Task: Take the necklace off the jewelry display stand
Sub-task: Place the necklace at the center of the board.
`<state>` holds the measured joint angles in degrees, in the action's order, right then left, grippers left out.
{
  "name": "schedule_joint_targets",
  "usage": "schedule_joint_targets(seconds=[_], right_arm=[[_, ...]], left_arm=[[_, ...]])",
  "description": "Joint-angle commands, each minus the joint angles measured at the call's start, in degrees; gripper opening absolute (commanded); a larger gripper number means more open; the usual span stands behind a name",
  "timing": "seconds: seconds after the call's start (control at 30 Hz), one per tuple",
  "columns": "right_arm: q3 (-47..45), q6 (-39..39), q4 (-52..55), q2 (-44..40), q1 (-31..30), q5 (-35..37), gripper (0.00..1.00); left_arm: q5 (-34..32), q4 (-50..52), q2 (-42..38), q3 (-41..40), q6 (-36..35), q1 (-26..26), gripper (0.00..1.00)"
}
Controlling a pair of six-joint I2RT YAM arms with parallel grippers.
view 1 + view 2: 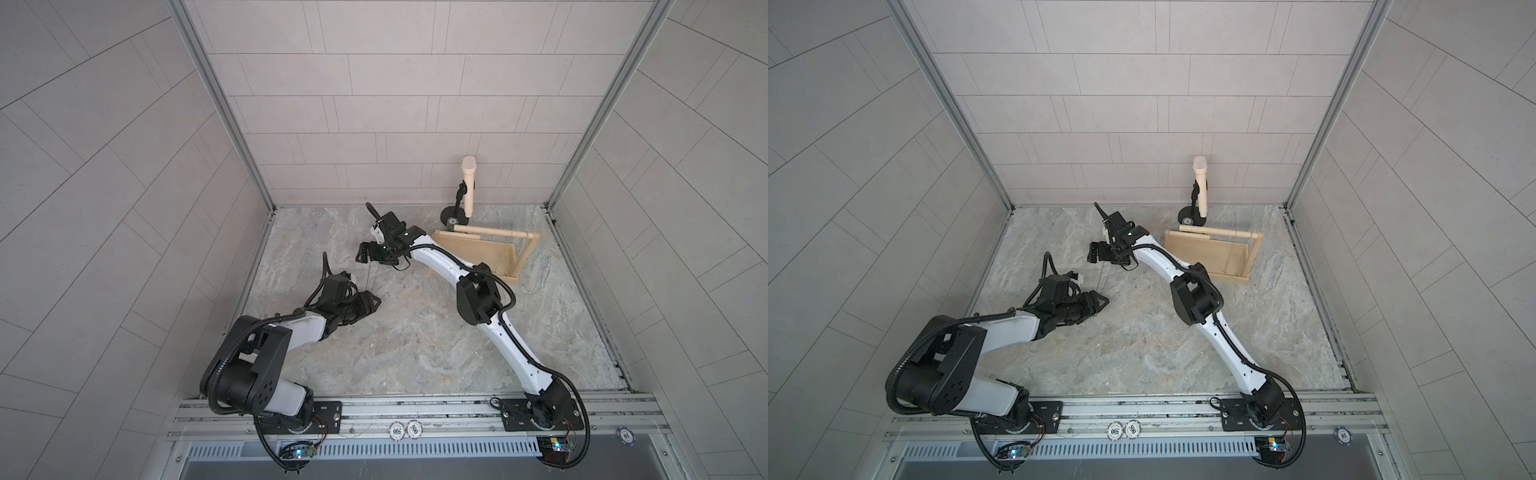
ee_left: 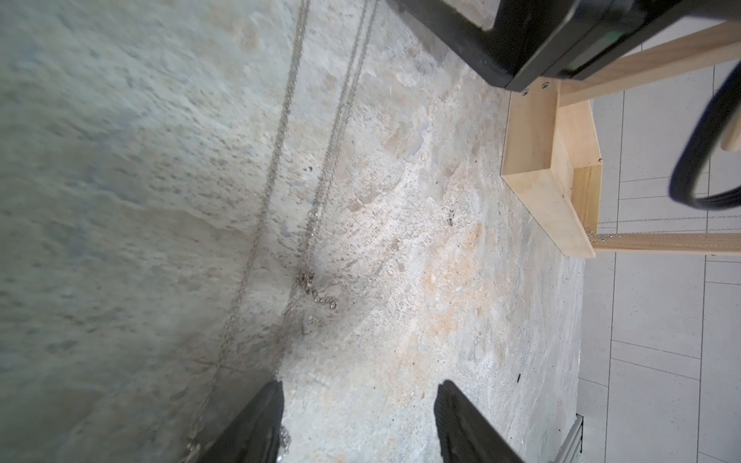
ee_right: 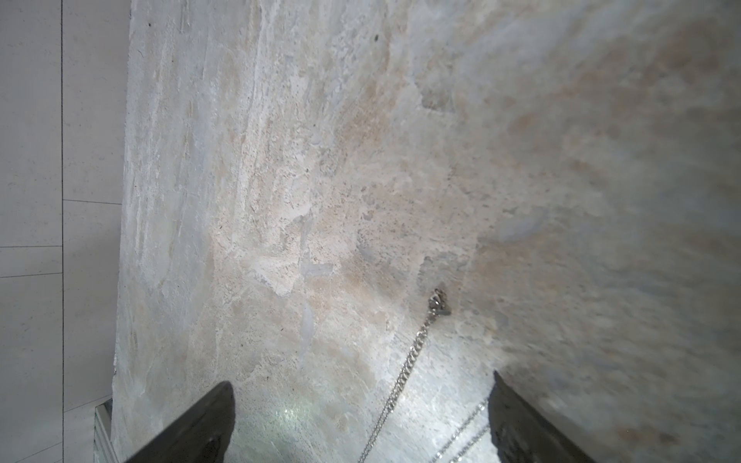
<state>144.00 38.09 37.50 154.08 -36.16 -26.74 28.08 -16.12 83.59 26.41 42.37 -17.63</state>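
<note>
A thin silver necklace [image 2: 316, 288] lies stretched on the stone table, off the stand, and in both top views its strands [image 1: 371, 278] [image 1: 1105, 276] run between my two grippers. My left gripper [image 2: 361, 385] [image 1: 370, 301] is open, and the chain brushes the outside of one finger [image 2: 264, 421]. My right gripper [image 3: 361, 381] [image 1: 363, 253] is open wide just above the table, with chain strands [image 3: 401, 377] passing between its fingers. The pale wooden jewelry display stand [image 1: 469, 249] [image 1: 1208, 253] [image 2: 537, 168] stands at the back right, and another fine chain [image 1: 500, 253] hangs from its dowel.
A black round-based stand holding a cream microphone [image 1: 468, 183] is behind the wooden rack at the back wall. Tiled walls close in the table on three sides. Poker chips [image 1: 405, 429] sit on the front rail between the arm bases.
</note>
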Motion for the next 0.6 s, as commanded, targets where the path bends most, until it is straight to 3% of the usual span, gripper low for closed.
schedule_joint_targets(seconds=[0.0, 0.3, 0.57], right_arm=[[-0.8, 0.8, 1.6, 4.6, 1.0, 3.1, 1.00], [1.6, 0.7, 1.6, 3.7, 1.1, 1.9, 1.00], [1.6, 0.7, 0.4, 1.8, 1.2, 0.9, 1.00]], left_arm=[[-0.3, 5.1, 0.6, -0.1, -0.3, 0.4, 0.66], [1.0, 5.0, -0.8, 0.9, -0.3, 0.3, 0.66], [1.6, 5.0, -2.1, 1.9, -0.4, 0.1, 0.73]])
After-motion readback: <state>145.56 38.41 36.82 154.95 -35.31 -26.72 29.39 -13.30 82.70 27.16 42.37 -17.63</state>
